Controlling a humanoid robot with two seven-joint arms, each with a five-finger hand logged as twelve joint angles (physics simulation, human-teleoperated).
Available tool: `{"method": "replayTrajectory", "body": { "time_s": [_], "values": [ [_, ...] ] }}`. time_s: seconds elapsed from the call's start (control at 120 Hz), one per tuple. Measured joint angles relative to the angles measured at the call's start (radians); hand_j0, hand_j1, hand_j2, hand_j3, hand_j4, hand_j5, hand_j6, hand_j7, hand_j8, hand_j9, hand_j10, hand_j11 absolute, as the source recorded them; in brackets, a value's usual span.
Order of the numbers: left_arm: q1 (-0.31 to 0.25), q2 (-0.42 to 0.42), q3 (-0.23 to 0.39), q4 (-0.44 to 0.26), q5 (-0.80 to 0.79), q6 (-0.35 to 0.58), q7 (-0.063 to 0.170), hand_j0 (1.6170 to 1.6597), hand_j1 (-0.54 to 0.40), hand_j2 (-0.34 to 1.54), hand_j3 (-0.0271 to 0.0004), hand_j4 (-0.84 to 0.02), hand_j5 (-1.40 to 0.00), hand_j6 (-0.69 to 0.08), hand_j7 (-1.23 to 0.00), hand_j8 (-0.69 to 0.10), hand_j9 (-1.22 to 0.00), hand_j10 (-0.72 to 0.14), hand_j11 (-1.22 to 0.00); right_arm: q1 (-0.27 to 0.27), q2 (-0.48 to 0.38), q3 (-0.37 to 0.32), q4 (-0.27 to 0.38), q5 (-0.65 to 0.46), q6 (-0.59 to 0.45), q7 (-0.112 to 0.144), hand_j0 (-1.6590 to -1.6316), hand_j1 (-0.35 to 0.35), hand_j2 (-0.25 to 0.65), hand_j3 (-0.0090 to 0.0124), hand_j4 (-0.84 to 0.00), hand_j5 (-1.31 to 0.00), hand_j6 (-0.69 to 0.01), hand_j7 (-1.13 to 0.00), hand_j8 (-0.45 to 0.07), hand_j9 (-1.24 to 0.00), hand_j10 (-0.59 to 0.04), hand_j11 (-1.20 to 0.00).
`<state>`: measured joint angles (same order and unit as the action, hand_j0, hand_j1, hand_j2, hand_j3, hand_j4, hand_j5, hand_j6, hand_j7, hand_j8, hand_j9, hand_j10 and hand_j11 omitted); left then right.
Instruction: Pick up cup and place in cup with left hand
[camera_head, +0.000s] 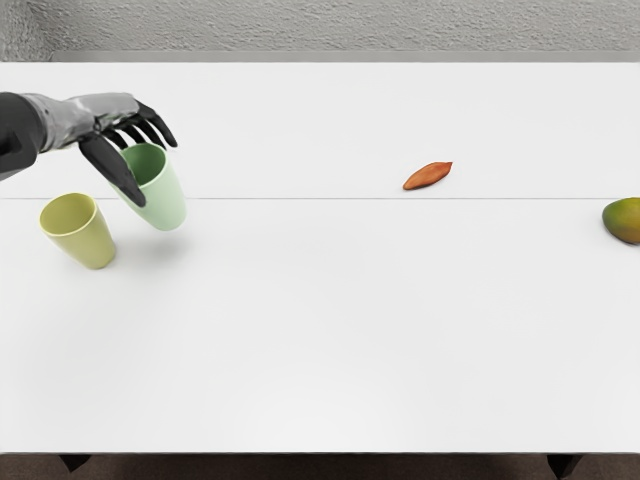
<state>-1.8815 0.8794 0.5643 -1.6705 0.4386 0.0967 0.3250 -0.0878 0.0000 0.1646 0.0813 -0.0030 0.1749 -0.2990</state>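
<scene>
Currently, the left hand (108, 116) is gripping the green cup (164, 198) above the tabletop (320, 330), while the yellow cup (86, 240) is standing just beside it, leftward and nearer the robot.

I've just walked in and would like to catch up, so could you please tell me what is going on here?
The robot's grey-and-black left hand grips a mint-green, tapered, plastic-looking cup, apparently raised above the smooth white table, with a soft shadow below. Beside it stands a yellow-green, tapered, plastic-looking cup, and neither cup is inside the other. Further right lie a slender, pointed, orange-brown object and a rounded green-and-brown fruit.
</scene>
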Motion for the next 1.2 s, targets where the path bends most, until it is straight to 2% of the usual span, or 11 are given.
{"method": "replayTrajectory", "body": {
  "time_s": [0.258, 0.425, 0.45, 0.5, 0.592, 0.892, 1.2],
  "values": [
    [-0.069, 0.134, -0.004, -0.002, -0.001, -0.138, 0.000, 1.6574, -0.141, 0.24, 0.0000, -0.470, -0.63, -0.388, -0.63, -0.323, -0.62, -0.400, -0.63, 0.000, 0.000, 0.000, 0.000, 0.000, 0.000, 0.000, -1.6581, -0.349, 0.000, 0.0000, 0.000, 0.00, -0.001, 0.00, 0.000, 0.00, 0.000, 0.00],
    [-0.086, 0.169, -0.004, -0.002, 0.000, -0.183, 0.000, 1.6571, -0.133, 0.23, 0.0000, -0.473, -0.63, -0.391, -0.63, -0.327, -0.62, -0.405, -0.63, 0.000, 0.000, 0.000, 0.000, 0.000, 0.000, 0.000, -1.6581, -0.349, 0.000, 0.0000, 0.000, 0.00, -0.001, 0.00, 0.000, 0.00, 0.000, 0.00],
    [-0.090, 0.183, -0.004, -0.002, -0.001, -0.189, 0.000, 1.6572, -0.135, 0.24, 0.0000, -0.471, -0.64, -0.384, -0.63, -0.302, -0.63, -0.407, -0.63, 0.000, 0.000, 0.000, 0.000, 0.000, 0.000, 0.000, -1.6581, -0.349, 0.000, 0.0000, 0.000, 0.00, -0.001, 0.00, 0.000, 0.00, 0.000, 0.00],
    [-0.106, 0.195, -0.005, -0.002, 0.000, -0.202, 0.001, 1.6572, -0.140, 0.23, 0.0000, -0.474, -0.63, -0.387, -0.63, -0.329, -0.63, -0.404, -0.63, 0.000, 0.000, 0.000, 0.000, 0.000, 0.000, 0.000, -1.6581, -0.349, 0.000, 0.0000, 0.000, 0.00, -0.001, 0.00, 0.000, 0.00, 0.000, 0.00],
    [-0.120, 0.219, -0.004, -0.002, 0.000, -0.224, 0.001, 1.6571, -0.133, 0.22, 0.0000, -0.475, -0.63, -0.393, -0.63, -0.328, -0.63, -0.410, -0.63, 0.000, 0.000, 0.000, 0.000, 0.000, 0.000, 0.000, -1.6581, -0.349, 0.000, 0.0000, 0.000, 0.00, -0.001, 0.00, 0.000, 0.00, 0.000, 0.00],
    [-0.120, 0.298, -0.003, 0.000, 0.004, -0.242, 0.000, 1.6568, -0.125, 0.21, 0.0000, -0.473, -0.64, -0.397, -0.63, -0.328, -0.64, -0.409, -0.63, 0.000, 0.000, 0.000, 0.000, 0.000, 0.000, 0.000, -1.6581, -0.349, 0.000, 0.0000, 0.000, 0.00, -0.001, 0.00, 0.000, 0.00, 0.000, 0.00],
    [-0.109, 0.341, -0.001, 0.009, 0.022, -0.222, 0.000, 1.6566, -0.120, 0.21, 0.0000, -0.473, -0.64, -0.399, -0.63, -0.329, -0.64, -0.416, -0.63, 0.000, 0.000, 0.000, 0.000, 0.000, 0.000, 0.000, -1.6581, -0.349, 0.000, 0.0000, 0.000, 0.00, -0.001, 0.00, 0.000, 0.00, 0.000, 0.00]
  ]
}}
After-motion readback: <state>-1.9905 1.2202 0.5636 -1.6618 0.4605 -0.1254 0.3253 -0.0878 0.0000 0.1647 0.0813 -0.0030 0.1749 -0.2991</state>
